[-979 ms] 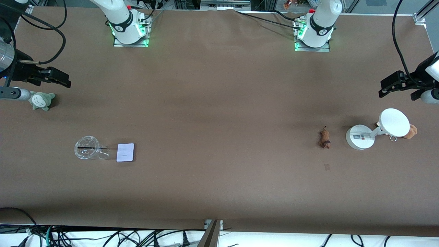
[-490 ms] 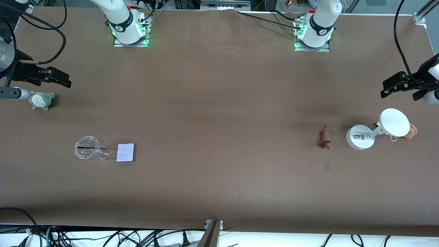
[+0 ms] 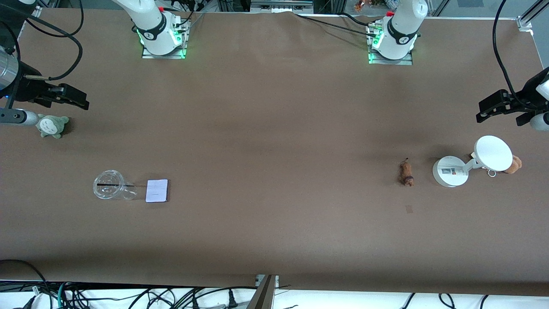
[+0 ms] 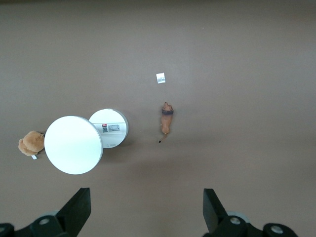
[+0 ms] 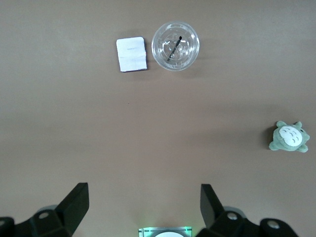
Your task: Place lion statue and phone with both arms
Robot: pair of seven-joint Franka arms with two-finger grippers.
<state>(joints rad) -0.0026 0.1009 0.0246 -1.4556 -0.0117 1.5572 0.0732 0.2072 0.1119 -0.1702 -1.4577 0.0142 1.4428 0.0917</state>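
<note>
A: Entry. The tiny elongated orange-brown lion statue [image 3: 405, 172] lies on the brown table [image 3: 274, 128] toward the left arm's end, just beside the white round-based stand with a disc [image 3: 472, 165]. Its long axis runs roughly toward and away from the front camera. The left gripper [image 3: 487, 111] hangs high over the table edge at that end, fingers spread wide, empty.

B: And the small flat pale lavender-white phone [image 3: 156, 190]?

A: Toward the right arm's end, flat, just beside a clear cup with a thin dark stick in it. The right gripper [image 3: 75, 101] hovers near the grey-green plush toy [image 3: 52, 125], fingers wide, empty. Each arm is plainly nearer its own object; I'd judge neither pick has begun.

B: What do the wrist views add?

A: The left wrist view looks straight down: lion statue [image 4: 166, 118] well apart from the finger pads [image 4: 79, 207], with a small white tag [image 4: 160, 78] past its darker head end and a brown plush bear [image 4: 30, 143] by the disc. The right wrist view shows the phone [image 5: 131, 54] apart from the cup [image 5: 175, 39].
</note>
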